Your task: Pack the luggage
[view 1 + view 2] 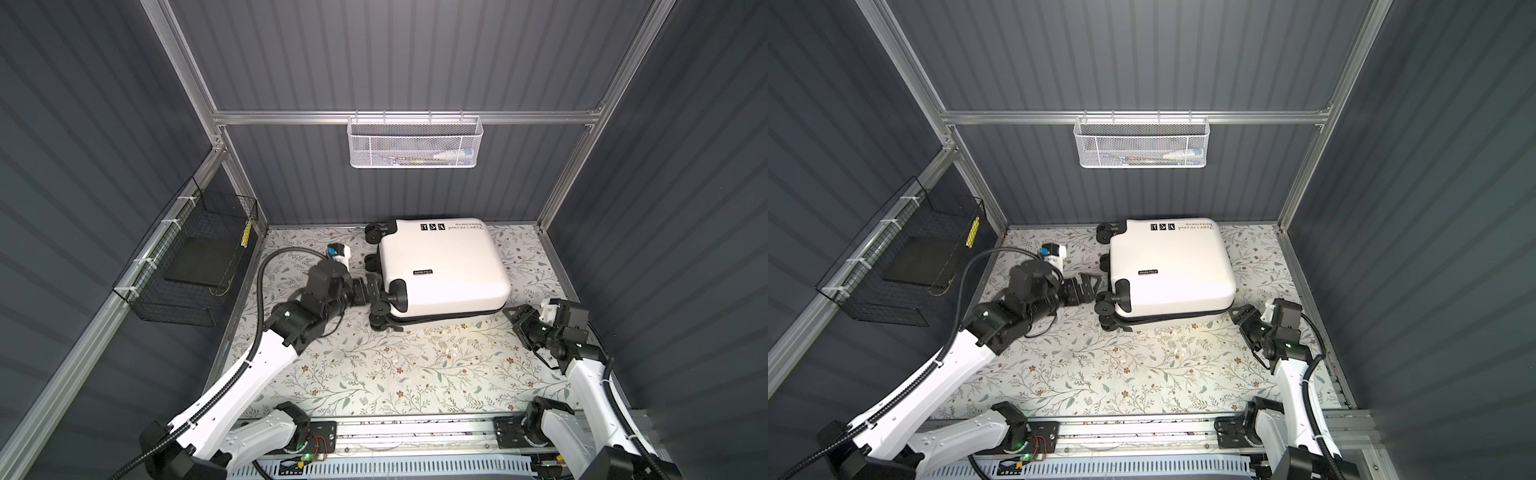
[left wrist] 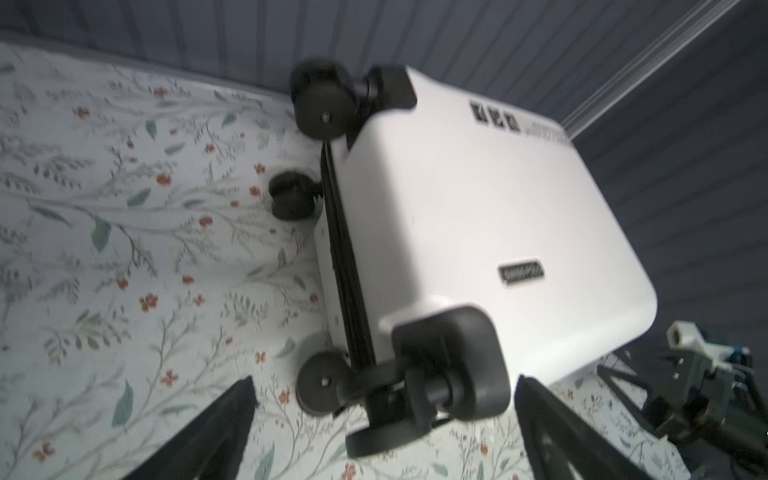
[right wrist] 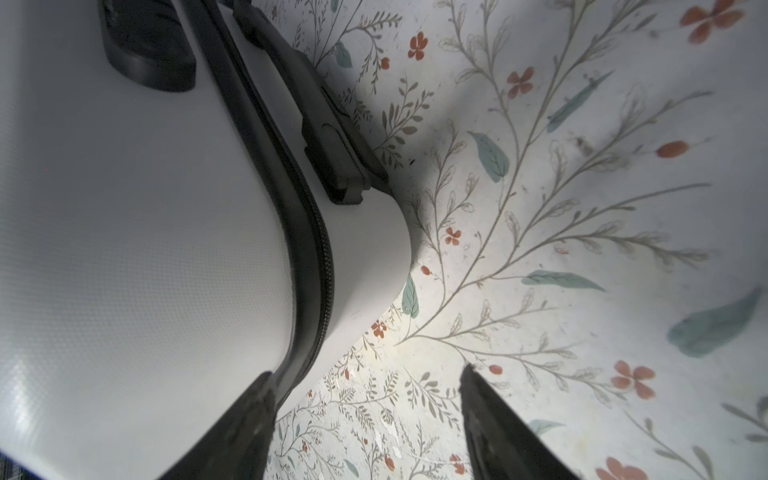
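Worktop (image 1: 415, 374) with floral print carries, at 4 o'clock, the right end effector (image 3: 366, 374) with fingers spread just beside a near corner of the luggage (image 1: 444, 270), at 9 o'clock the left end effector (image 1: 374, 291) spread wide just beside a black wheel (image 1: 380, 308), and toward 12 o'clock that closed white case lying flat.

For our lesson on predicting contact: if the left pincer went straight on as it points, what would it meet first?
Probably the black wheel at the luggage corner, right ahead of the open left pincer; depth is uncertain.
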`<state>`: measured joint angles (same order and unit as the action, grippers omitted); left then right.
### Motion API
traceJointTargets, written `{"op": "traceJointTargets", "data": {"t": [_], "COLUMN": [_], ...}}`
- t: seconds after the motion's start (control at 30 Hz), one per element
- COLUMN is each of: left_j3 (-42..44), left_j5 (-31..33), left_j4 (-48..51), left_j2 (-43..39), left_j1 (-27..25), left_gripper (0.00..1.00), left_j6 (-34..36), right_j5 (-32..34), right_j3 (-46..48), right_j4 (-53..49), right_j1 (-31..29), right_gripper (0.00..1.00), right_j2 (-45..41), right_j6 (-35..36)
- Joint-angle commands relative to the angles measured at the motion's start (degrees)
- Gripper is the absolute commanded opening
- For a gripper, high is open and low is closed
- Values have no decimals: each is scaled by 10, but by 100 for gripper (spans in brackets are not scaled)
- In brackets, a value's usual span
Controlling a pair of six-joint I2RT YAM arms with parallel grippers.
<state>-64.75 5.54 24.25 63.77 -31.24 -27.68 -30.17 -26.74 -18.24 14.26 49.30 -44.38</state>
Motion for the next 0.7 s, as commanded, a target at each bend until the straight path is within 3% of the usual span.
{"op": "traceJointTargets", "data": {"t": [0.0, 0.2, 0.3, 0.43, 0.67], "left_j3": [-58, -157, -244, -378, -556], "left_j5": [-77, -304, -378, -435, -478], "left_j4": [-14, -119, -130, -67, 1], "left_j2": [72, 230, 311, 421, 567], "left_j1": [55, 162, 185, 189, 189], "left_gripper": [100, 100, 100, 100, 100], "left_j6": [92, 133, 160, 206, 229], "right_j5": [-40, -97, -99, -80, -57], "right_j3": [6, 15, 21, 43, 80], "right_j4": [-1, -8, -27, -33, 18], "right_j1": [1, -3, -12, -15, -15], "right_gripper": [74, 83, 82, 78, 57], "right_j2": [-12, -30, -41, -53, -34], "right_j6": [7, 13, 21, 16, -17]}}
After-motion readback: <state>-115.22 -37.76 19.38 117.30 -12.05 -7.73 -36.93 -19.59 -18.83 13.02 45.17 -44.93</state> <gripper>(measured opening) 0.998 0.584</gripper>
